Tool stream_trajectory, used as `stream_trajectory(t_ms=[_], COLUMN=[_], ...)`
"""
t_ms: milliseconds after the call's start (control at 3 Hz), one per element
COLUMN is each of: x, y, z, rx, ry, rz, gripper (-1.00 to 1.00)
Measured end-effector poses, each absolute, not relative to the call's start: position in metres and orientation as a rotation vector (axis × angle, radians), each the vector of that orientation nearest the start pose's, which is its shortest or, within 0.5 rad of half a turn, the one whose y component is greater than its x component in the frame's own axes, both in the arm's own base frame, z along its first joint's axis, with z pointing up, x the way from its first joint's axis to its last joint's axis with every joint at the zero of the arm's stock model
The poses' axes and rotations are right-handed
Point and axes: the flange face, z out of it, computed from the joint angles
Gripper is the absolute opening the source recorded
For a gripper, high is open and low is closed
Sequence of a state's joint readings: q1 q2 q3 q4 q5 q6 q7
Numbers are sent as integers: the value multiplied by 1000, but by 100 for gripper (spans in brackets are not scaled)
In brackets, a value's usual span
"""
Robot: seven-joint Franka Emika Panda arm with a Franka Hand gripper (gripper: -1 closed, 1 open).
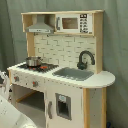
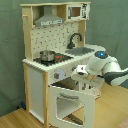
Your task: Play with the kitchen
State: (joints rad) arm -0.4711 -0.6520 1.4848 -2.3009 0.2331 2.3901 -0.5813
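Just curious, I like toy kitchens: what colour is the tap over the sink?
Black. The faucet shows best in the first exterior view, curving over the grey sink.

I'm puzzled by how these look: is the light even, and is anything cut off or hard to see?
In the first exterior view, soft even light on the kitchen, faint shadow under the range hood; the arm is cropped at the first exterior view's lower left. In the second exterior view, flat light again; a bright blue lamp glows on the arm.

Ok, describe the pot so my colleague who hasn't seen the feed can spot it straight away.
Find the toy kitchen, white and light wood. On its counter, under the grey range hood, lies the black stovetop. The pot sits on it: small, round, shiny metal, the only loose item there, opposite the sink and black faucet.
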Motion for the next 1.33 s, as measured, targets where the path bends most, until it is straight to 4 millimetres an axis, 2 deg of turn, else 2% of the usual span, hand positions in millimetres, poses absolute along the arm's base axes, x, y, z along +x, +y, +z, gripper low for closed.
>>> stream_trajectory(t_ms=[333,1333], x=[250,219], y=[446,437], z=[376,424], rx=[-2700,-2869], ry=[-2418,-2601], rz=[-458,-416], gripper=[100,100])
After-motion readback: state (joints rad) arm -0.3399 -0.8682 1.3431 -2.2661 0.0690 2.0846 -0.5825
